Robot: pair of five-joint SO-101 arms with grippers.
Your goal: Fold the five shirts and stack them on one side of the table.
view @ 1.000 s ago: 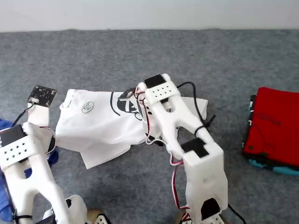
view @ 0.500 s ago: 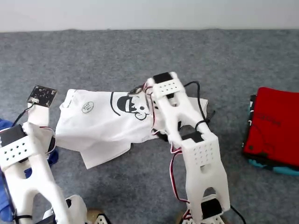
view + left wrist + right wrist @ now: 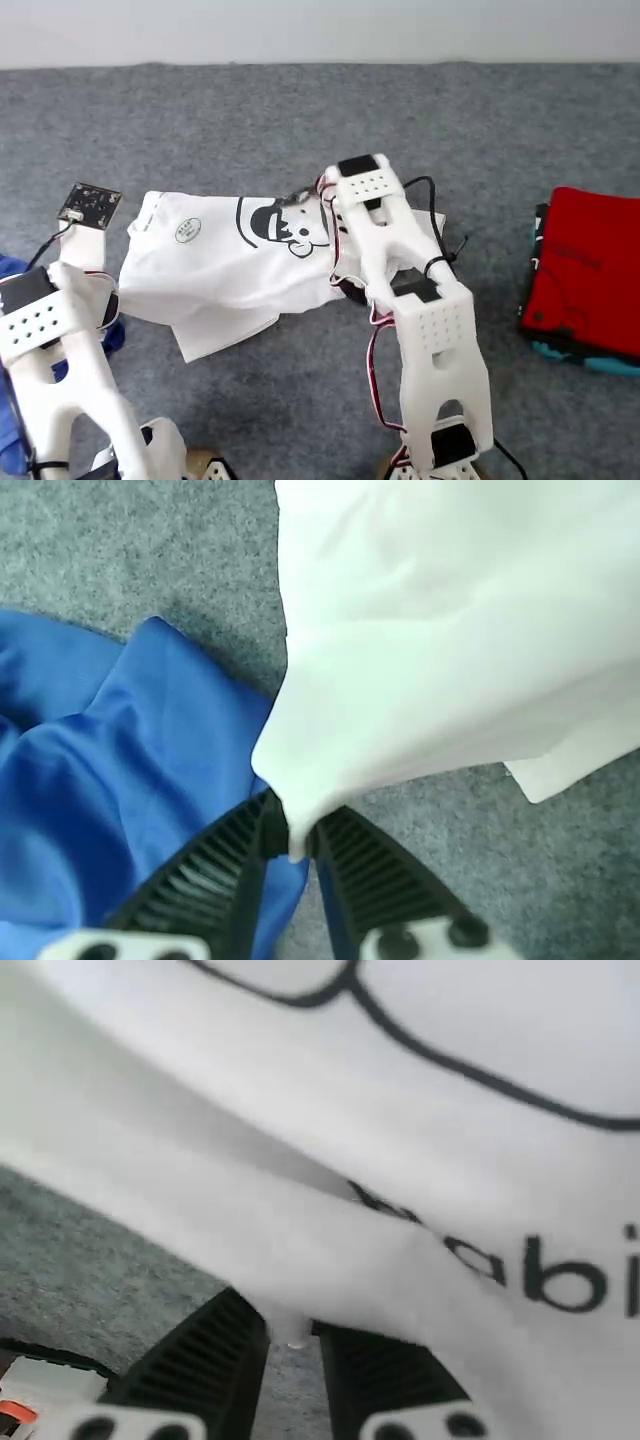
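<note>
What worries me is the grip. The left tool (image 3: 290, 845) is pinching only the very tip of a corner of the white shirt (image 3: 230, 265). There is so little cloth between its fingers that, I'd judge, a firm pull could slip it free and drop that side in a heap. The right tool (image 3: 292, 1335) is likewise pressed together on a thin fold at the shirt's other end, near the printed drawing. If the two arms draw apart unevenly, the cloth may twist and the fold come out crooked. A second hazard is the blue shirt (image 3: 100, 750), crumpled just beside the pinched corner and right against the left tool, where it could be snagged and dragged along. The white shirt itself lies spread but rumpled on the grey table (image 3: 300, 120), stretched between the two arms, with one flap poking out from under its near edge. Well apart from it, beyond the right arm, a folded red shirt (image 3: 585, 265) sits on a teal one (image 3: 590, 357).
</note>
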